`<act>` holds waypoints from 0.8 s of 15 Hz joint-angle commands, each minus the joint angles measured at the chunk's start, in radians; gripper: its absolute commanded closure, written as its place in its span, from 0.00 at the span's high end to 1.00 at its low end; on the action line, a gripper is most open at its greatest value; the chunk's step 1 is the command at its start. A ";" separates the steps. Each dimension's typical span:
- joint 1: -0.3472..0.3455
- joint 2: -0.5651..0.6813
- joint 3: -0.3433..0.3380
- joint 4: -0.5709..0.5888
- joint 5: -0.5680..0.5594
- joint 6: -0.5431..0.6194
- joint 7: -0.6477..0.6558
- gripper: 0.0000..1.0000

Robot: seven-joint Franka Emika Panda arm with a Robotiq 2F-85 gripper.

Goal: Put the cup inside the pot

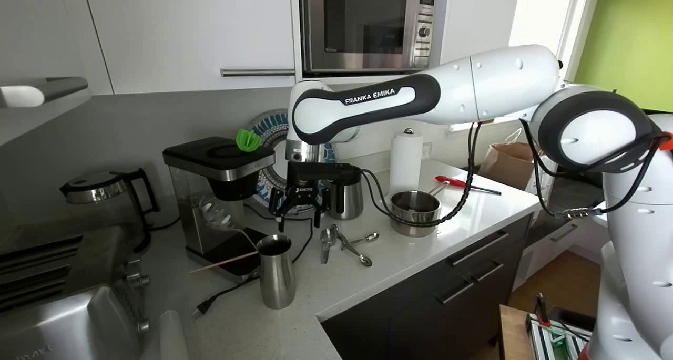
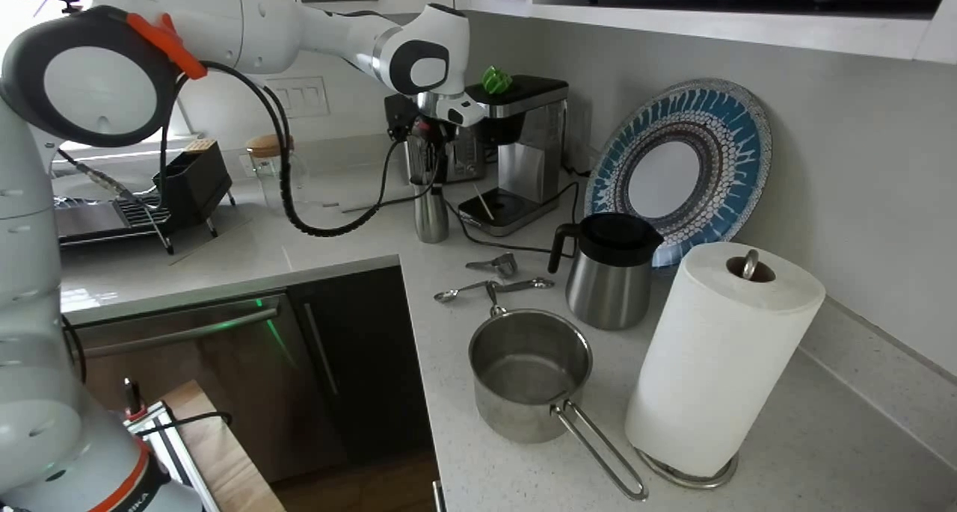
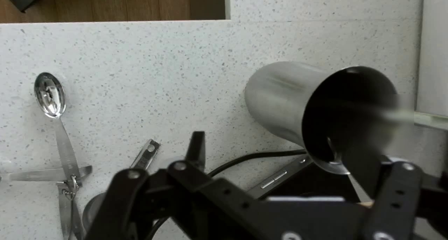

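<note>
Wrist view: the cup (image 3: pixel 280 96) stands at 3 o'clock, a pale rod (image 3: pixel 430 120) at its dark mouth. My hand (image 1: pixel 299 225) hangs above it, fingers apart. In an exterior view the pot (image 2: pixel 516 421), floor showing, sits at the cup's 5 o'clock.

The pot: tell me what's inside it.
In an exterior view, the pot shows only bare steel sides and bottom inside; its near side hides the closest part of the bottom.
</note>
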 commanded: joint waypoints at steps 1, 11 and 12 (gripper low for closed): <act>0.030 0.041 0.003 0.028 -0.046 0.029 -0.016 0.97; 0.062 0.123 0.007 0.095 -0.073 0.044 -0.027 0.23; 0.065 0.129 0.006 0.102 -0.081 0.036 -0.026 0.14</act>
